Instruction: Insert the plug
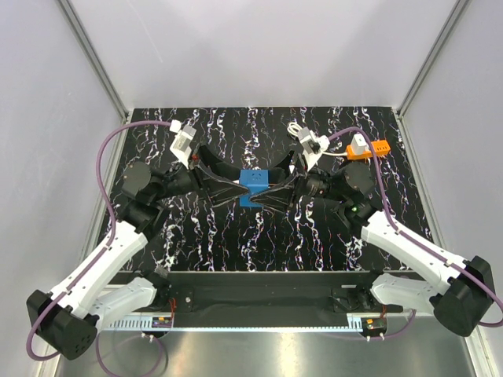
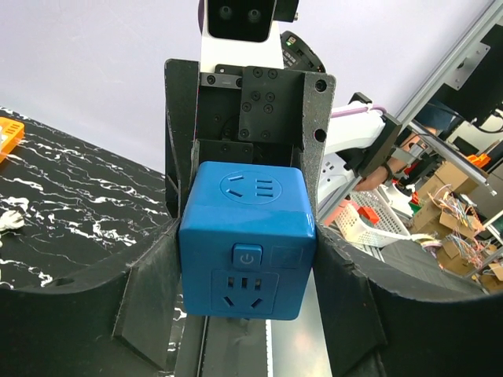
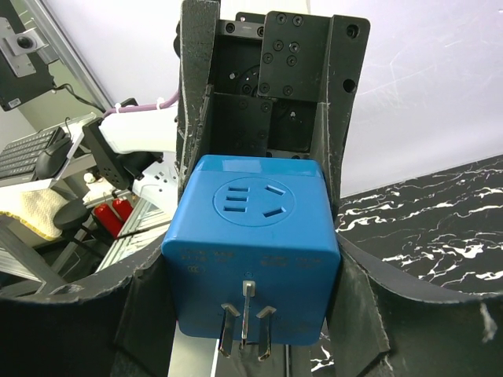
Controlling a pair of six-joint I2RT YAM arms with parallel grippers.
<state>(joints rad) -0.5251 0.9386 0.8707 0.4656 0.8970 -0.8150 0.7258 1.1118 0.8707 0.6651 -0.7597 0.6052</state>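
A blue cube socket adapter (image 1: 255, 182) is held high above mid-table between both grippers. My left gripper (image 1: 244, 192) comes from the left and my right gripper (image 1: 267, 193) from the right, and both are shut on the cube. In the left wrist view the cube (image 2: 247, 236) shows a power button and a socket face, with my left gripper (image 2: 247, 294) clamping its sides. In the right wrist view the cube (image 3: 251, 259) shows a round socket on top and three metal prongs (image 3: 245, 322) pointing at the camera, with my right gripper (image 3: 250, 302) on its sides.
An orange and white block (image 1: 368, 148) lies at the back right, and a small white part (image 1: 297, 129) lies behind the right wrist. The orange block (image 2: 9, 135) and the white part (image 2: 9, 221) also show at the left in the left wrist view. The table is black marble (image 1: 236, 236).
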